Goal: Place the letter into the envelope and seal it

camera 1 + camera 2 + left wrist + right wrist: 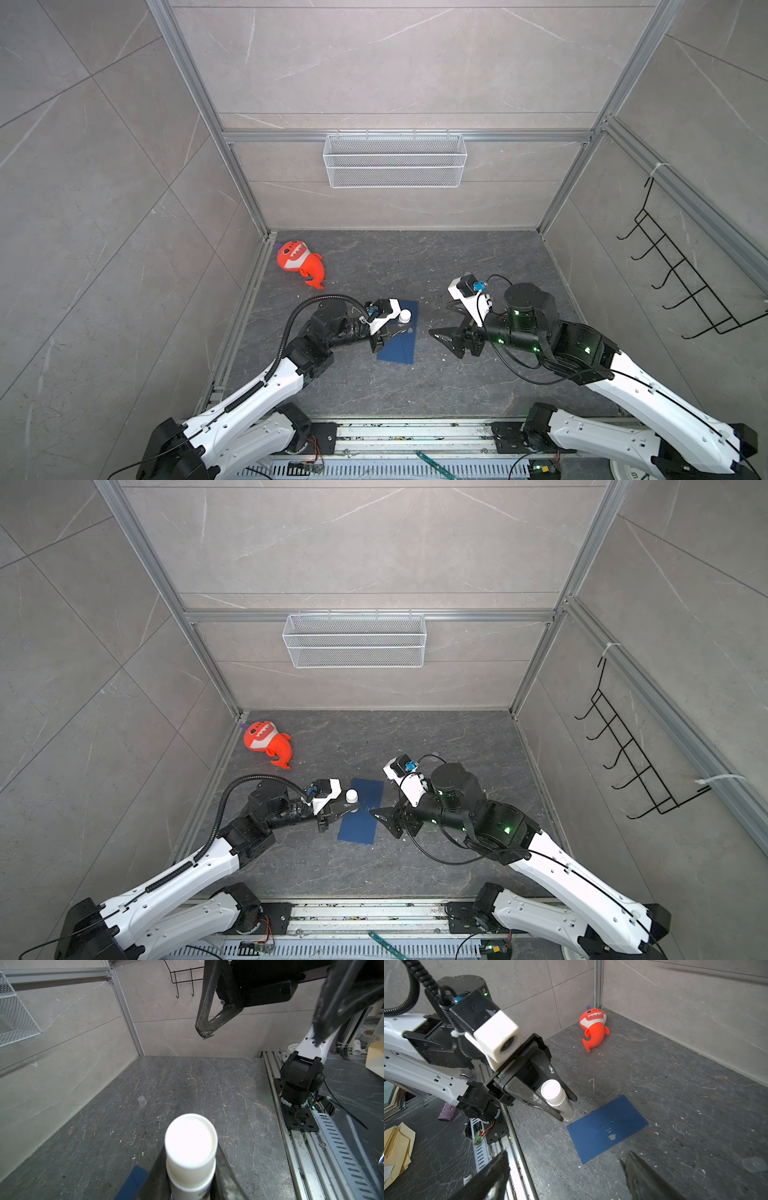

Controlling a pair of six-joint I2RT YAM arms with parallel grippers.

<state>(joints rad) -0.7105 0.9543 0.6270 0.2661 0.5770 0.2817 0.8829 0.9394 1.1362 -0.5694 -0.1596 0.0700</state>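
Left wrist view shows only an envelope (136, 1178) corner near the glue stick (190, 1147).

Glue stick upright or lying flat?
Upright, slightly tilted: the left gripper holds the glue stick, its lower end well above the table.

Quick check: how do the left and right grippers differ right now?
The left gripper is shut on the white glue stick; the right gripper stands wide open, holding nothing. The left gripper is at one long side of the envelope, the right gripper at the opposite side. Both have black jaws aimed toward the envelope.
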